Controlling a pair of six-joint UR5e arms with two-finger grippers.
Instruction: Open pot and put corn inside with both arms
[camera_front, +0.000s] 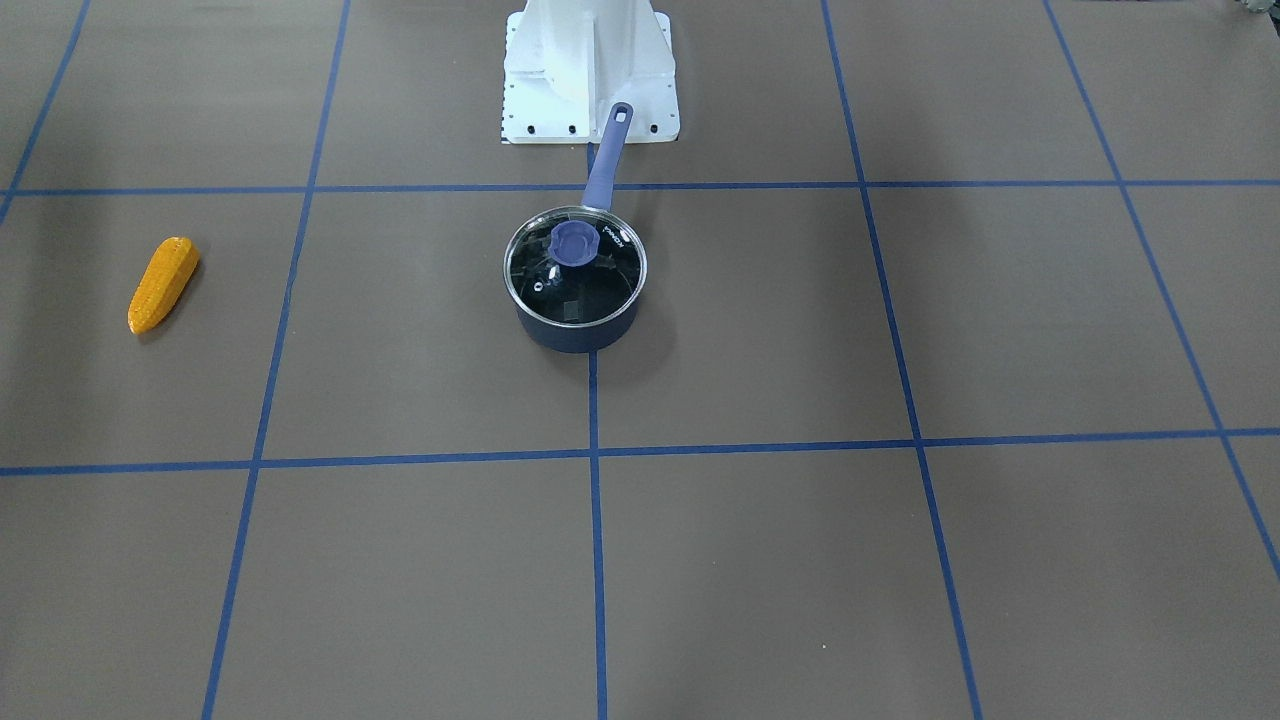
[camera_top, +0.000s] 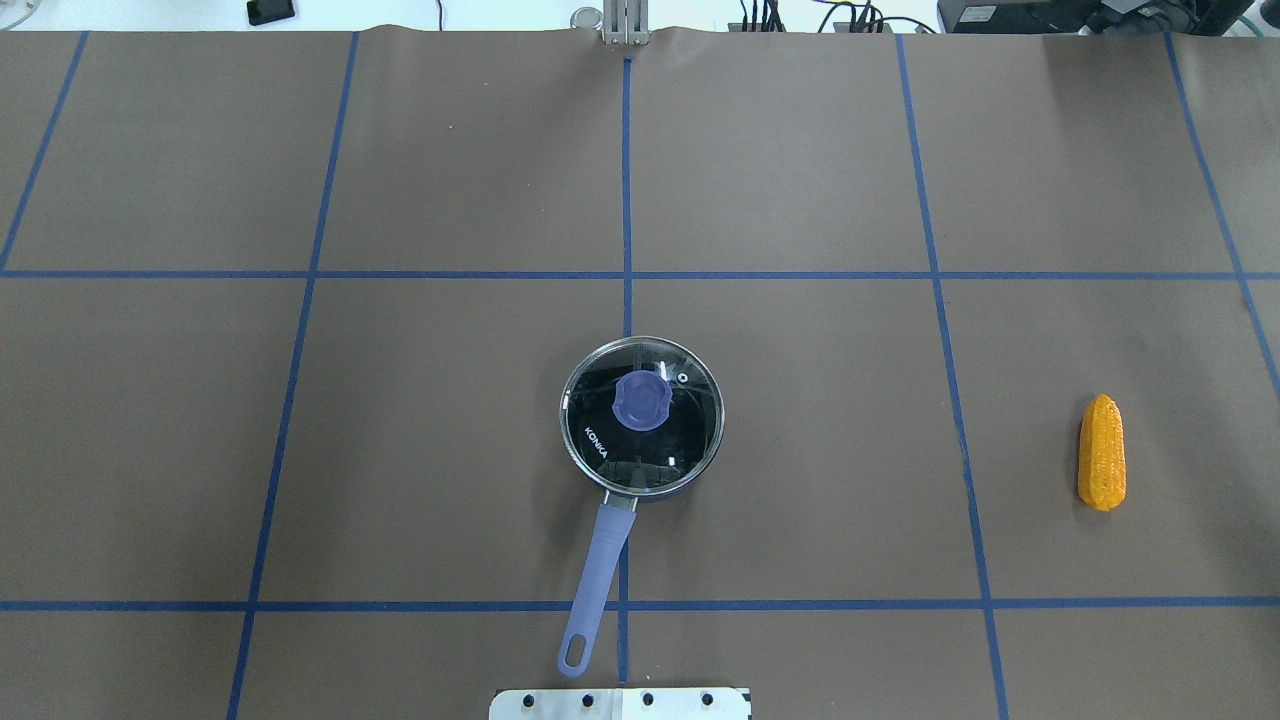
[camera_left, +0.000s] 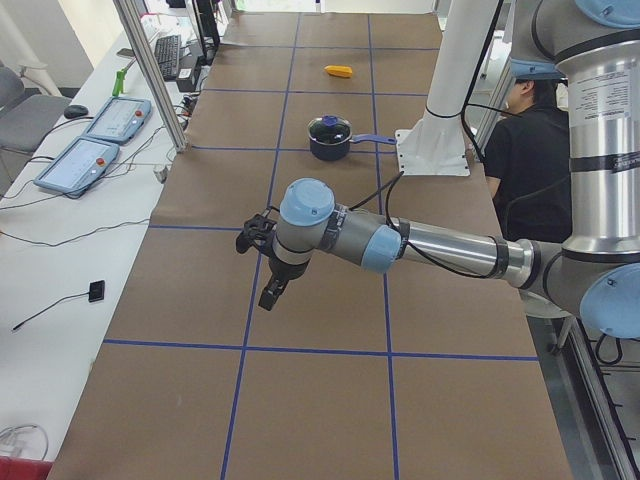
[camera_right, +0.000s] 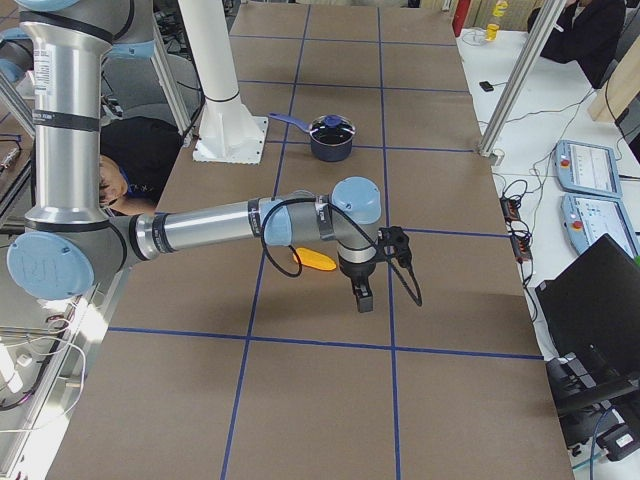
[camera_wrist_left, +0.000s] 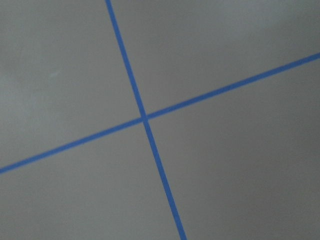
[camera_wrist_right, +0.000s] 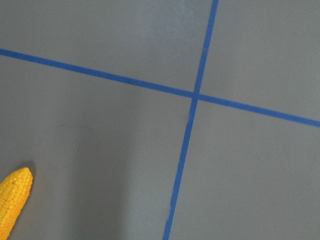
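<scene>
The dark navy pot (camera_top: 690, 470) stands mid-table with its glass lid (camera_top: 600, 440) on and its lavender handle (camera_top: 598, 575) pointing to the robot base. It also shows in the front-facing view (camera_front: 575, 335). The orange-yellow corn (camera_top: 1101, 451) lies flat far to the pot's right, and also shows in the front-facing view (camera_front: 163, 284) and at the lower left of the right wrist view (camera_wrist_right: 14, 200). My left gripper (camera_left: 270, 292) hangs high over the table's left end. My right gripper (camera_right: 361, 297) hangs high near the corn (camera_right: 316, 260). I cannot tell whether either is open or shut.
The white base mount (camera_front: 590, 70) stands just behind the pot handle. Blue tape lines (camera_top: 627, 200) grid the brown table. Teach pendants (camera_left: 80, 160) and cables lie on the side bench. A person (camera_left: 540, 150) in black sits behind the robot.
</scene>
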